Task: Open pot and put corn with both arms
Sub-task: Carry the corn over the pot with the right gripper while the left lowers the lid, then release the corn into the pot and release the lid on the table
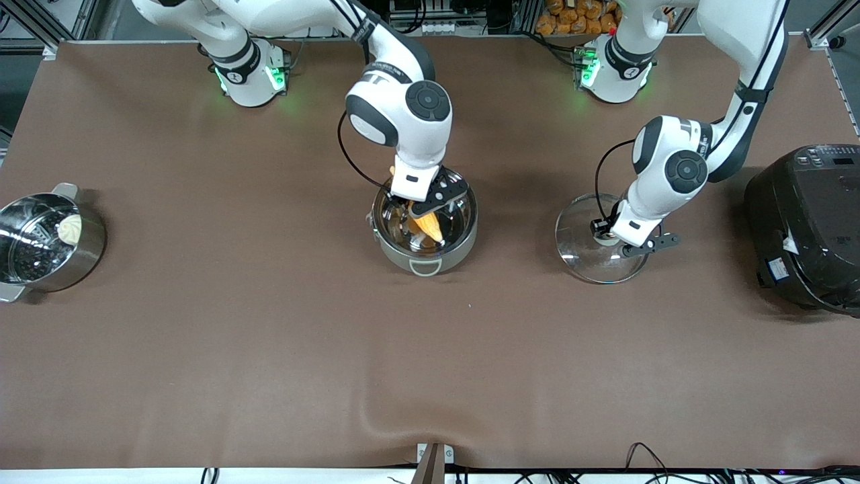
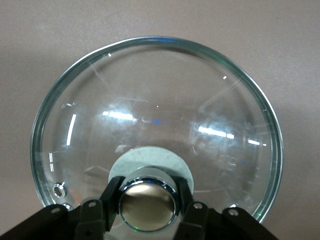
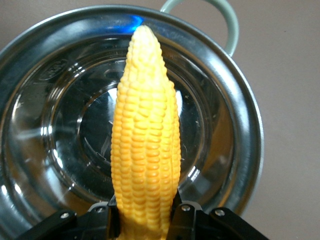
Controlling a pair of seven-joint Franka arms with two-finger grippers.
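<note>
Right pincer (image 1: 430, 210) holds corn (image 1: 428, 225) over pot (image 1: 424, 252) (lid off).

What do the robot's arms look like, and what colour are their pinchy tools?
Both arms are chunky, white and rounded, with black rings and round black caps at the joints. A thin black cable loops beside each wrist. Green lights glow at both bases. The right tool and the left tool are black, each with two thin fingers and small screws.
</note>
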